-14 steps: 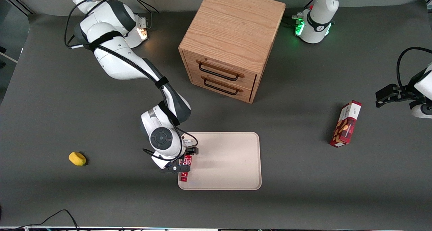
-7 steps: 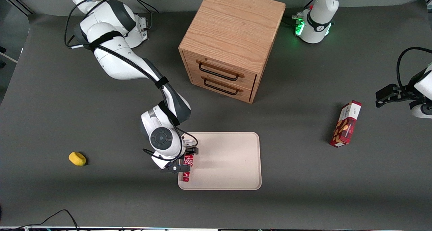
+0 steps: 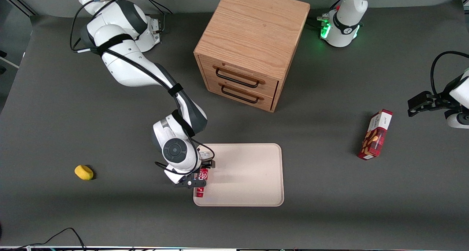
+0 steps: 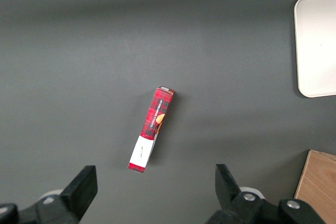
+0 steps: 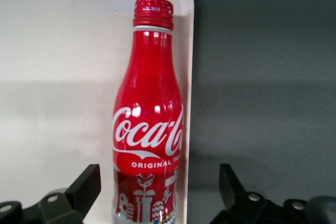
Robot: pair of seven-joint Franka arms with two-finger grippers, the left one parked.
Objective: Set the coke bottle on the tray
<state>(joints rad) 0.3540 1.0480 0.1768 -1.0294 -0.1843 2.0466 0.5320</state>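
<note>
Nearest the front camera: coke bottle [image 3: 200, 185] lying on its side on the tray [image 3: 249, 177], along the rim at the tray's working-arm end, cap toward the camera. Gripper [image 3: 199, 174] over the bottle's body, jaws apart, one finger [image 5: 84, 184] either side with gaps showing, no contact seen. Wrist view adds what the front view lacks: white script on the red body, ridged cap, bottle flush beside the raised rim. Yellow object [image 3: 84, 172] on the table [image 3: 73, 115] toward the working arm's end, well apart from the tray. Snack box [image 3: 375, 135] toward the parked arm's end, lying flat; left wrist view confirms red plaid print and a white end. Farthest: wooden cabinet [image 3: 253, 45], two drawers, both shut, dark handles facing the tray.
</note>
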